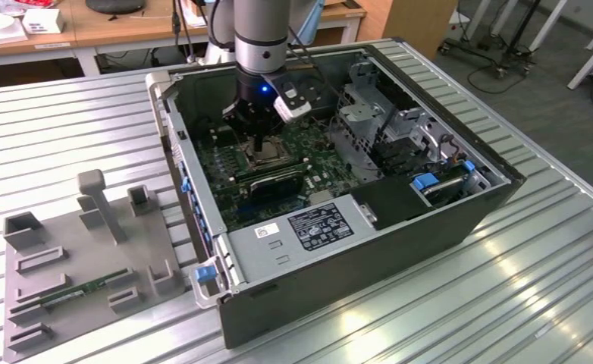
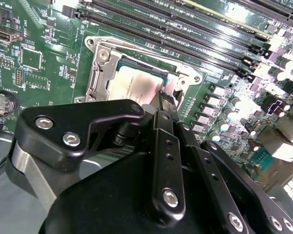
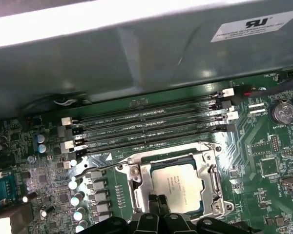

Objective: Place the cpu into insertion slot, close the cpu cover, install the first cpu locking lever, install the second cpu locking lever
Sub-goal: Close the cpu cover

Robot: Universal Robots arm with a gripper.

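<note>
The cpu [image 3: 178,187] lies flat in the insertion slot [image 1: 267,156] of the green motherboard, its silvery face showing in both wrist views [image 2: 132,85]. The cpu cover [image 3: 142,181] is down around it as a metal frame [image 2: 101,73]. My gripper [image 1: 262,142] reaches down into the open computer case, right over the socket. Its fingertips [image 3: 158,202] are together at the cover's edge, nothing visible between them [image 2: 167,100]. One thin locking lever [image 3: 105,163] runs along one side of the socket and another [image 3: 219,170], still unlocked, sticks out from the socket's corner.
Memory slots [image 3: 151,129] run beside the socket, with the case wall [image 3: 136,58] just beyond. A black heatsink block [image 1: 276,183], drive cage [image 1: 378,125] and power supply [image 1: 307,227] crowd the case. A grey fixture [image 1: 74,258] with a green memory stick [image 1: 79,292] sits at the exterior view's left.
</note>
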